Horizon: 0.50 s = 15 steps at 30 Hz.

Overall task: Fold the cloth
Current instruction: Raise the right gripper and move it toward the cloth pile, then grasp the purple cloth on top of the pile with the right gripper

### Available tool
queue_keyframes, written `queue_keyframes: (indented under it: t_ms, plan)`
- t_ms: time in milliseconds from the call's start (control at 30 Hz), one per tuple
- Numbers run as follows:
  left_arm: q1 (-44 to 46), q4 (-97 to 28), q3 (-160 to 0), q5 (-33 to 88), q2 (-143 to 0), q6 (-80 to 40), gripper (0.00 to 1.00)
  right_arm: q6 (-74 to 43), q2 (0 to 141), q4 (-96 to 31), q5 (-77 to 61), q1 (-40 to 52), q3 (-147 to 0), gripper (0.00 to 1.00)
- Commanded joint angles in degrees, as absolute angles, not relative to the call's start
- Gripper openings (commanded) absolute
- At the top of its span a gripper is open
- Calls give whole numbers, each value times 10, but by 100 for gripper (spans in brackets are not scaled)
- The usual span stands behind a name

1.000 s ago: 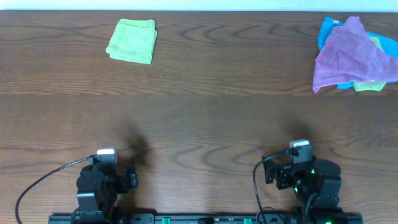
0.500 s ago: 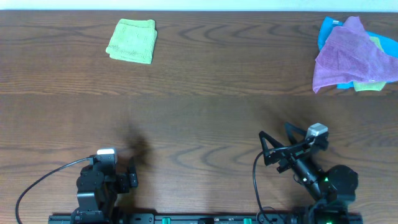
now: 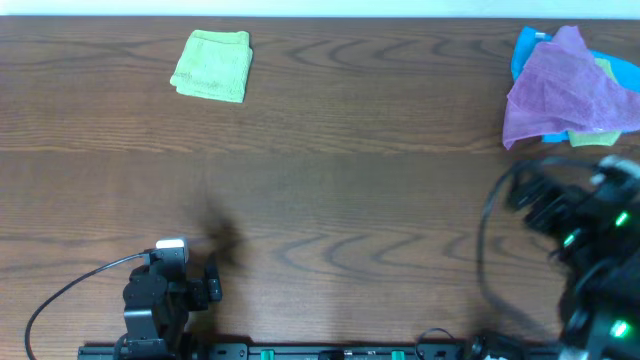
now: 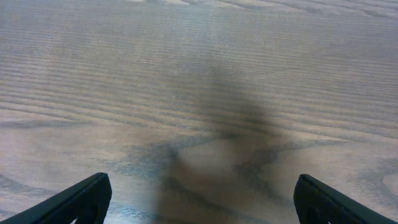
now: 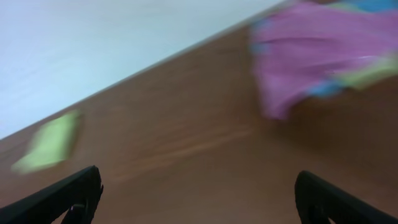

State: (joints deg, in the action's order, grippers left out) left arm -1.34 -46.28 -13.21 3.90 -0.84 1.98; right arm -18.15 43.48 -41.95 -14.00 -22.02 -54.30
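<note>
A purple cloth [image 3: 560, 85] lies crumpled at the far right on top of blue and yellow-green cloths [image 3: 590, 135]; it also shows blurred in the right wrist view [image 5: 311, 56]. A folded green cloth [image 3: 212, 65] lies at the far left, and shows blurred in the right wrist view [image 5: 50, 142]. My right gripper [image 5: 198, 199] is open and empty, raised at the right side of the table [image 3: 545, 200], below the pile. My left gripper [image 4: 200, 202] is open and empty, parked at the near left edge over bare wood.
The brown wooden table [image 3: 330, 190] runs across the whole view. A white wall borders its far edge [image 5: 93, 43]. A black cable [image 3: 70, 290] loops beside the left arm base.
My right arm has lifted from its parked spot and swung right and forward toward the cloth pile. The left arm has not moved.
</note>
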Motion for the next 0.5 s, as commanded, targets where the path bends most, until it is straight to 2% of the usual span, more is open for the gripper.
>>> queue_keyframes:
  t_ms: [0,100,267,367,467]
  plan:
    - [-13,-486,-110,41,-4,30,95,-164,527,-432,-38,-261,-614,99]
    - [-13,-486,-110,41,-4,30,95,-115,642,-439,-80,-289,-687,99]
    - [-13,-486,-110,41,-4,30,95,-15,834,-528,-139,-299,-827,99]
    - [-13,-486,-110,41,-4,30,95,-14,894,-542,-191,-297,-868,99]
    - [-13,-486,-110,41,-4,30,95,-30,922,-485,-264,-304,-872,99]
